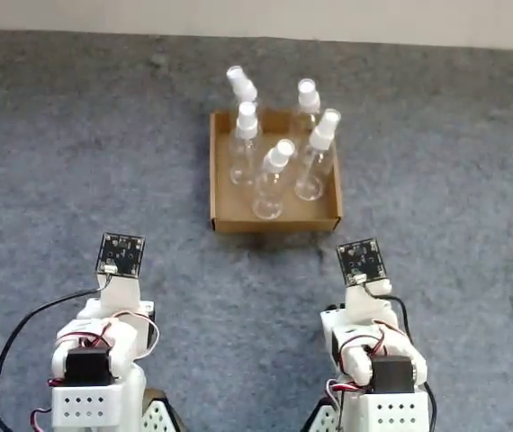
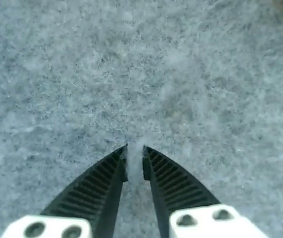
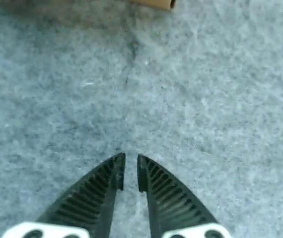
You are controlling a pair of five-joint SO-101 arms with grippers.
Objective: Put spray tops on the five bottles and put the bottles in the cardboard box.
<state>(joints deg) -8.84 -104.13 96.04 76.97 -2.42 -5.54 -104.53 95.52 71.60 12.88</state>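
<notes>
So all five clear plastic bottles [image 1: 246,148] are standing upright inside the shallow brown cardboard box [image 1: 274,221], and each one has a white spray top [image 1: 280,155] on it, nozzle heads pointing in slightly different directions. The bottles are see-through with rounded bases, so the brown box floor shows right through them. Two sit toward the far wall of the box and three closer to the near wall, packed close together. The box is out ahead of both pincers, well apart from either, roughly on the line between them and a little nearer the right one. The left pincer [image 2: 134,158] hangs over bare grey felt-like table cover [image 1: 76,162]. Its ribbed black jaws are pulled in narrow, with just a sliver of grey between the tips and nothing held. It's the same for the right pincer [image 3: 129,166]: jaws narrow, tips almost meeting, gripping nothing. A brown corner of the box peeks in on the cover well beyond its tips. From the high view the white left arm [image 1: 103,355] and right arm [image 1: 375,355] sit tucked back at the near edge of the table, side by side.
</notes>
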